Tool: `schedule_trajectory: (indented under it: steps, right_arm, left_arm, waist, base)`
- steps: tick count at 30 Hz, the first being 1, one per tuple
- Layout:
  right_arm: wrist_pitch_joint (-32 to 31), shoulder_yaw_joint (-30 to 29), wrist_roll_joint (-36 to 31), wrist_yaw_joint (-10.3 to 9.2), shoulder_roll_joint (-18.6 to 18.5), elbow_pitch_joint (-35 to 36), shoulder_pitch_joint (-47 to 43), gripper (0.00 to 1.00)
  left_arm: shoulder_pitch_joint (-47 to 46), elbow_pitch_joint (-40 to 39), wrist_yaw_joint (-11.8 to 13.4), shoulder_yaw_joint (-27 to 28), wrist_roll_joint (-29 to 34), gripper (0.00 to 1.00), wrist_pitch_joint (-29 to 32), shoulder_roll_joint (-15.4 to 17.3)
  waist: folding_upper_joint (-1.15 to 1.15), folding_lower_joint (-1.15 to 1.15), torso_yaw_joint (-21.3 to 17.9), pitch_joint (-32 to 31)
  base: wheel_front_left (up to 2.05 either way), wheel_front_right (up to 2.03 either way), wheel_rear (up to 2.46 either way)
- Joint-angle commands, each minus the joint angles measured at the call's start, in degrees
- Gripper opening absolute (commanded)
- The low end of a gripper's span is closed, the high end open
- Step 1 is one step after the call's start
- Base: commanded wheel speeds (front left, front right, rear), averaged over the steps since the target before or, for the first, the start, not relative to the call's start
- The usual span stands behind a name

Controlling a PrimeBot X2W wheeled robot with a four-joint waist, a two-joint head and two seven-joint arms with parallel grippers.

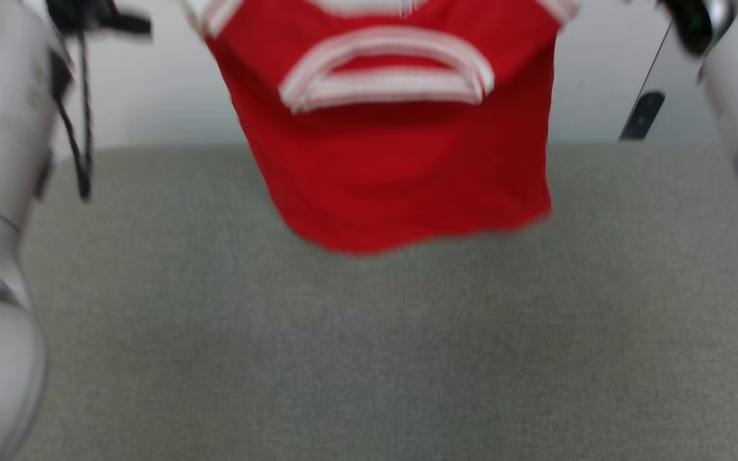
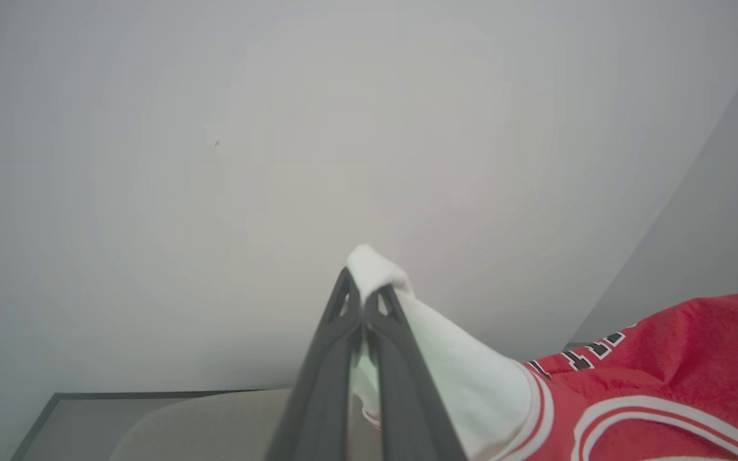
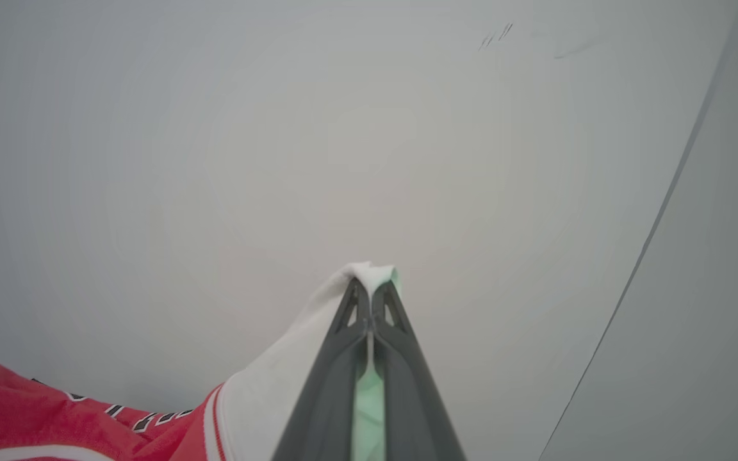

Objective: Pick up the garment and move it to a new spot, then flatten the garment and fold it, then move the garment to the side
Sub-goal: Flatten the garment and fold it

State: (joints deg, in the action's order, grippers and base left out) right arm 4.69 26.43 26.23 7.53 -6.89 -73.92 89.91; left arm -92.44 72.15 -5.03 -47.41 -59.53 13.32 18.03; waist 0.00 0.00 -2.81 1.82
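Note:
The garment [image 1: 401, 173], a red shirt with red-white striped trim, hangs in the air above the grey table [image 1: 369, 358], its hem just off the surface. In the left wrist view my left gripper [image 2: 364, 296] is shut on a white sleeve [image 2: 459, 378]; red cloth with black lettering [image 2: 664, 358] trails to the right. In the right wrist view my right gripper [image 3: 370, 289] is shut on the other white sleeve [image 3: 279, 384], with red cloth [image 3: 36, 410] at the lower left. Both pale forearms frame the head view.
A pale wall [image 1: 151, 96] stands behind the table's far edge. A dark cable [image 1: 84, 147] dangles from my left arm. A dark bracket [image 1: 642, 115] shows at the far right by the wall.

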Motion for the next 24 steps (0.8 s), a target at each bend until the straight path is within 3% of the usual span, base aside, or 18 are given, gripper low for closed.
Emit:
schedule_trajectory:
  steps: [1, 10, 15, 20, 24]
  right_arm:
    - [0.84, -0.53, -0.83, -0.09, -0.05, 0.14, 1.72, 0.00]
    - [8.61, -6.37, -5.73, -0.09, -1.47, 0.08, 7.99, 0.00]
    - [10.45, -12.06, -10.61, -0.09, -2.62, 0.10, 10.72, 0.00]
    - [10.51, -22.85, -18.64, -0.09, -4.22, 9.99, 11.57, 0.00]
    - [10.48, -32.81, -26.70, -0.09, -1.32, 17.32, 9.34, 0.00]
  left_arm:
    - [-2.01, -0.09, 0.44, 0.20, 0.14, 0.00, -0.72, 0.08]
    - [-14.63, -0.18, 1.62, 1.84, 0.88, 0.00, -8.45, 0.86]
    - [-19.37, 0.22, 1.92, 3.13, -0.06, 0.00, -10.88, -0.52]
    - [-24.96, 0.21, 1.42, 4.25, -0.72, 0.00, -12.30, -1.95]
    - [-27.36, 0.34, 1.19, 5.66, -1.95, 0.00, -14.30, -3.28]
  waist:
    - [0.00, 0.00, -0.34, 6.59]
    - [0.00, 0.00, -1.31, 18.78]
    - [0.00, 0.00, -1.38, 23.39]
    - [0.00, 0.00, -0.47, 29.22]
    - [0.00, 0.00, 0.28, 33.04]
  base:
    - [0.00, 0.00, 0.00]
    - [0.00, 0.00, 0.00]
    - [0.00, 0.00, 0.00]
    - [0.00, 0.00, 0.00]
    - [0.00, 0.00, 0.00]
